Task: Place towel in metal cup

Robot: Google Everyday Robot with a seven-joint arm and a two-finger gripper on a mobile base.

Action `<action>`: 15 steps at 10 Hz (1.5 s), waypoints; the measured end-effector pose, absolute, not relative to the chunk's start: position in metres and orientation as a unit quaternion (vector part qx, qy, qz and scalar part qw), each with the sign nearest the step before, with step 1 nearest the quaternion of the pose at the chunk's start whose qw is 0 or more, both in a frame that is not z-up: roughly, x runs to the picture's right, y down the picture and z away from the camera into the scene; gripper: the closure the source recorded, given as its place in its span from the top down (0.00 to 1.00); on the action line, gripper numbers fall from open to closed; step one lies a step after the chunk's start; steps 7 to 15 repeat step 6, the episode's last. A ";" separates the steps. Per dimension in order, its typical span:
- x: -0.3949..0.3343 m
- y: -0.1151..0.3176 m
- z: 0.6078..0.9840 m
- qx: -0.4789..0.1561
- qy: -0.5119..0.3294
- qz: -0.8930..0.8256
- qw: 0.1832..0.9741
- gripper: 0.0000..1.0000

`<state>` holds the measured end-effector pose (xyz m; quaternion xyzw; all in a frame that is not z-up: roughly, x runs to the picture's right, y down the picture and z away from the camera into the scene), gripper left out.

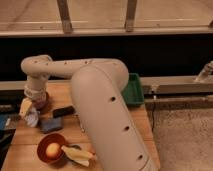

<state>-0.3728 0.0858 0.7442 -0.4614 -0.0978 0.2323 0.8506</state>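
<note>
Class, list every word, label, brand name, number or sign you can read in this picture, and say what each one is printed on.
None: no text can be read anywhere.
The robot arm, the green tray and the blue sponge show no markings.
The gripper is low at the left of the wooden table, with its pale fingers open and empty; nothing is printed there either.

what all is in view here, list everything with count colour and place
sponge: 1, blue, left on table
dark flat object: 1, black, beside the sponge
bowl: 1, reddish, front left, holding a yellow-orange round fruit
banana: 1, yellow, right of the bowl
tray: 1, green, back right of table
table: 1, wooden
arm: 1, white, across the middle
pincer: 1, at left, open and empty
</note>
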 end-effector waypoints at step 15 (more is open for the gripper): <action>-0.334 -0.016 0.695 -0.328 -0.143 0.322 0.876 0.80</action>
